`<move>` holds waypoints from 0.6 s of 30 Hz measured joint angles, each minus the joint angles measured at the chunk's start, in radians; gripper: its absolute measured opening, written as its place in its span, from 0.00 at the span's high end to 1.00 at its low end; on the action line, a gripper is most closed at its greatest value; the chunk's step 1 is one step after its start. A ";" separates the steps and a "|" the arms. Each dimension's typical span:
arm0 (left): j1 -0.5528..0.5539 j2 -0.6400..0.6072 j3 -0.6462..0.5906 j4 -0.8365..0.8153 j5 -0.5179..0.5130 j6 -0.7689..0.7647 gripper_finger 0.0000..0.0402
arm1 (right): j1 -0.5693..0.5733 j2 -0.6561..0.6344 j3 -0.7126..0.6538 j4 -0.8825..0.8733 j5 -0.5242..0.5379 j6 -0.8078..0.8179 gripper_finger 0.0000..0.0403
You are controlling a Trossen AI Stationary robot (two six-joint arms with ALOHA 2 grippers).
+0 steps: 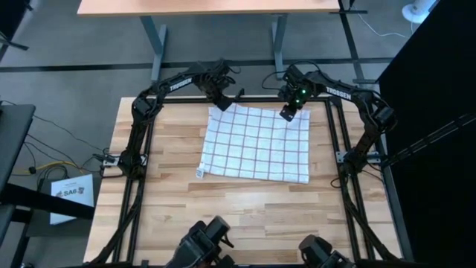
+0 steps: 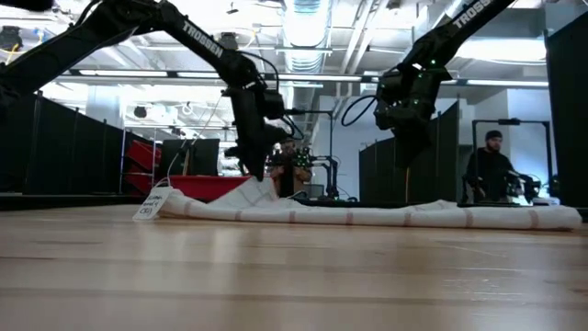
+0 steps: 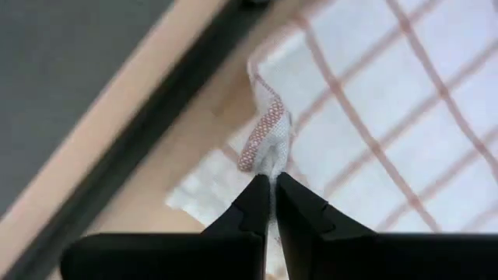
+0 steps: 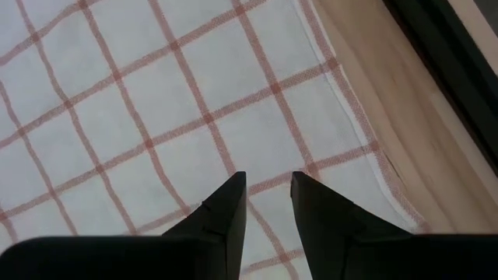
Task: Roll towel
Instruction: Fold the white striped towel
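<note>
The checked towel (image 1: pixel 256 143) lies spread flat in the upper middle of the high view, on the wooden worktop (image 1: pixel 171 216), with a small label at its lower-left corner. It is roughly a rectangle turned slightly off square to the worktop, its long axis running left to right across the frame. It looks thin, light and limp, so it should fold and bunch easily rather than hold a shape; corners and hems are the sensible places to take hold, and both far corners would need lifting together to start an even roll. The left end effector (image 3: pixel 272 204) is clamped on the towel's upper-left corner, which is pinched up into a small peak. The right end effector (image 4: pixel 268 204) hovers over the upper-right corner with its fingers slightly apart and nothing between them.
</note>
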 joint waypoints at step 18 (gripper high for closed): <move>0.033 0.000 0.008 -0.160 -0.119 -0.020 0.98 | -0.011 0.000 0.000 0.003 0.000 -0.033 0.77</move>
